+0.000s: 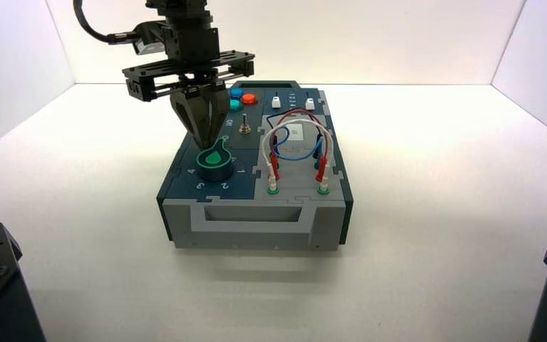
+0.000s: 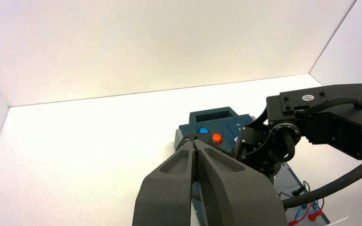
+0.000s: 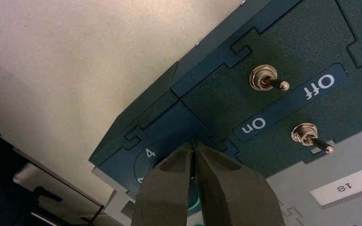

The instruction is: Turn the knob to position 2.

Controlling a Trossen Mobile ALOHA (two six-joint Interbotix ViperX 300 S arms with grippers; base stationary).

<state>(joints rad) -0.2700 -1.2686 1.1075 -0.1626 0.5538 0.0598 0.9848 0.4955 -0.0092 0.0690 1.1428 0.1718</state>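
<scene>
The knob (image 1: pixel 215 162) sits on the dark blue panel left of centre in the high view, at the near left corner of the box (image 1: pixel 256 228). Position 2 (image 1: pixel 224 186) lies just below it in the ring of white digits. The right gripper (image 1: pixel 210 137) hangs directly over the knob with its fingers pressed together and nothing between them. Its wrist view shows a sliver of the knob's green top beneath them. Two metal toggle switches (image 3: pixel 264 77) stand in the upper right of that view. The left gripper (image 2: pixel 195 143), also closed and empty, hovers off to the side of the box.
</scene>
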